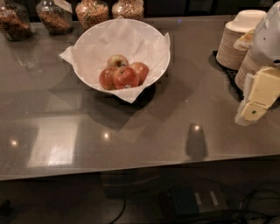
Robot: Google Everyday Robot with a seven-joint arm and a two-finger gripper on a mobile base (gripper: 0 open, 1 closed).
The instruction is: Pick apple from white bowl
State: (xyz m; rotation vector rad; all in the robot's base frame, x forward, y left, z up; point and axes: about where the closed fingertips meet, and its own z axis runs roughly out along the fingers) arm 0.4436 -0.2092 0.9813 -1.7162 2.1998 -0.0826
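The white bowl point(89, 41), lined with crumpled white paper, stands on the grey counter at the back left of centre. Inside it lie several apples. The red-orange apple point(125, 77) with a small dark sticker low on its side is at the front middle. A paler yellow-green apple point(117, 61) is behind it, and darker red apples sit to its left point(106, 78) and right point(141, 71). My gripper point(256, 98) hangs at the right edge of the view, far from the bowl, with cream-coloured fingers pointing down over the counter.
Stacks of tan paper bowls point(238, 37) stand on a black mat at the back right, right behind my arm. Several glass jars point(92, 11) of dry food line the back edge. The counter's front edge point(140, 168) runs across the lower part of the view.
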